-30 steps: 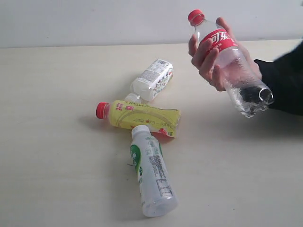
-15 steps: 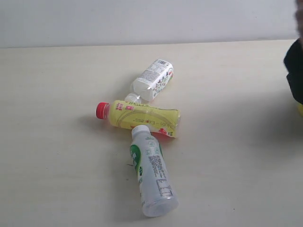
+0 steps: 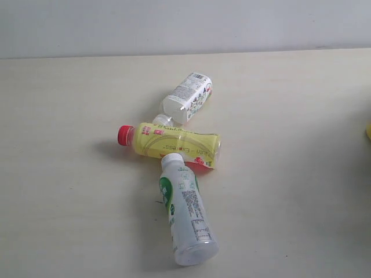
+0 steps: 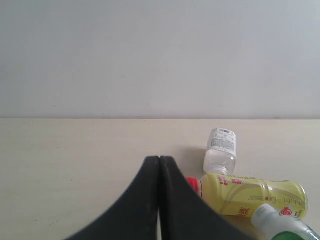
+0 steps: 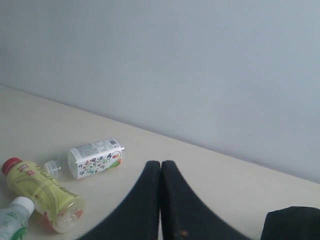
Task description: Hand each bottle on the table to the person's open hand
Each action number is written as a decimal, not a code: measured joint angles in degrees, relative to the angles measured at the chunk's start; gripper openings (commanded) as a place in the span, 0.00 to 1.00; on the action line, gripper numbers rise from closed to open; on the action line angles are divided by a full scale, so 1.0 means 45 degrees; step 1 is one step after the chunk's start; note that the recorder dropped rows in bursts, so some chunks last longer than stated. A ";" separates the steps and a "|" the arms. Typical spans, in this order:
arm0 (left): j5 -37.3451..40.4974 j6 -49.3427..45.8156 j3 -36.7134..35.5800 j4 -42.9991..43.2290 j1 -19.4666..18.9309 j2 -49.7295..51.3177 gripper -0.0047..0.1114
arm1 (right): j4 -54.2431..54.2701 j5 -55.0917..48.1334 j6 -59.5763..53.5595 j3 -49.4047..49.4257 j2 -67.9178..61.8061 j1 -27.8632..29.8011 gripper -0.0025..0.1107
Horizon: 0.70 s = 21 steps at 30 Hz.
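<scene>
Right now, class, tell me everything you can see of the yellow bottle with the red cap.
The yellow bottle is translucent yellow plastic with a red cap and a printed label, red near its base. It lies on its side on the table, cap toward the exterior view's left. The caps of the nearer whitish bottle and the farther whitish bottle seem to touch its sides.

The left gripper [image 4: 159, 160] sits closed and empty, its 2 black fingers [image 4: 142, 200] pressed flat together along a thin seam, tips aimed at 12 o'clock, straight ahead of the wrist. The right gripper [image 5: 161, 163] holds the same pose: 2 black fingers [image 5: 182, 205] sealed tip to tip, gripping nothing, also pointing to 12 o'clock.
</scene>
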<state>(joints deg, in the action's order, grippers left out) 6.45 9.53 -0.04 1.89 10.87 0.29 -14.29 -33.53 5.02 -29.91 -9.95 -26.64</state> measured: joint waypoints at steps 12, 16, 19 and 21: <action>0.0000 0.0000 0.0000 0.0000 0.0000 0.0000 0.04 | 0.0110 0.0000 0.0113 0.0000 0.1105 0.0000 0.02; 0.0000 0.0000 0.0000 0.0000 0.0000 0.0000 0.04 | 0.0170 0.0000 0.0113 0.0000 0.1115 0.0000 0.02; 0.0000 0.0000 0.0000 0.0000 0.0000 0.0000 0.04 | 0.0240 0.0000 0.0113 0.0000 0.1125 0.0000 0.02; 0.0000 0.0000 0.0000 0.0000 0.0000 0.0000 0.04 | 0.0291 0.0000 0.0113 0.0000 0.1125 0.0000 0.02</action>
<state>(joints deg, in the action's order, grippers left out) 6.45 9.53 -0.04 1.89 10.87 0.29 -12.98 -33.53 5.53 -29.91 -4.89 -26.64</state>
